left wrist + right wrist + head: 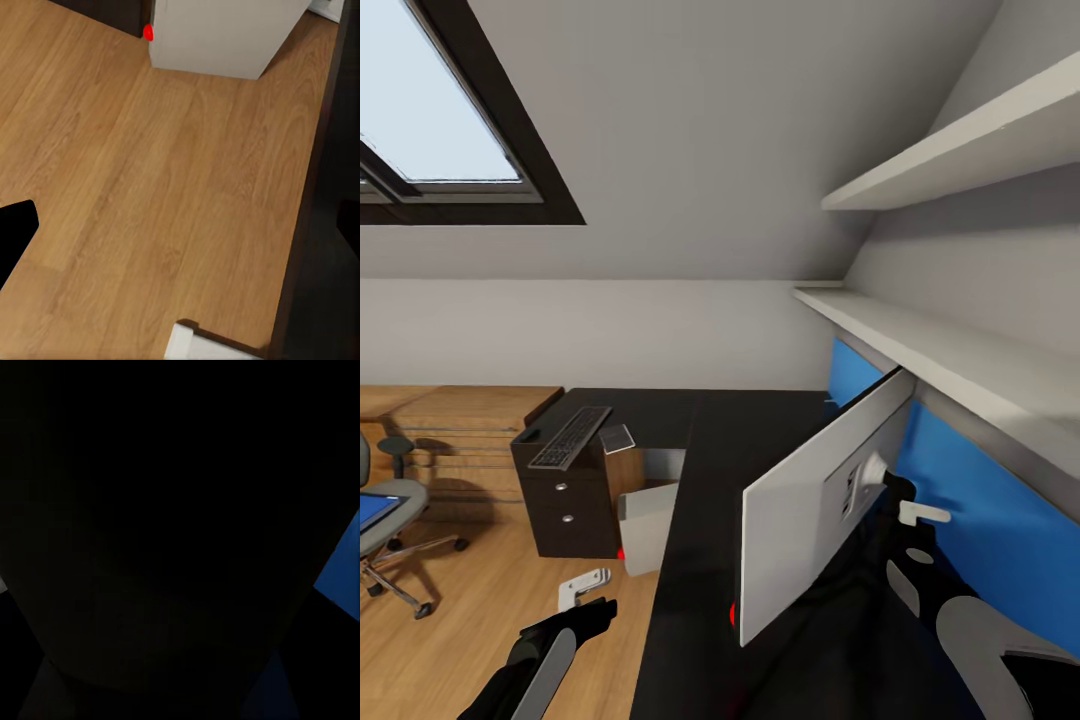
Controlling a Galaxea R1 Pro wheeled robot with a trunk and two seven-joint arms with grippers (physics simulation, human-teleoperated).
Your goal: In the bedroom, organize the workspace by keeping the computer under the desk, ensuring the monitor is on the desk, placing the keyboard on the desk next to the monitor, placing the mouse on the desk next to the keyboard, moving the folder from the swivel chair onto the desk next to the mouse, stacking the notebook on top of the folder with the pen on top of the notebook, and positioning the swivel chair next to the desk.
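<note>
My right gripper (908,512) sits behind the monitor (815,500) on the desk (700,520), but I can't tell whether it grips. The left gripper (585,590), over the floor, looks released. A careless pull could topple the screen off the edge.

Soft daylight, one view nearly black

Even light came from the dark-framed slanted skylight (435,110), whose pane was washed out pale; below it the glossy black L-shaped desk top (740,450) showed no glare and the warm wooden plank floor (150,202) carried only faint shadows. The renders were slightly soft, wide-angle lines splaying at the edges. The right wrist view was almost wholly dark.
</note>
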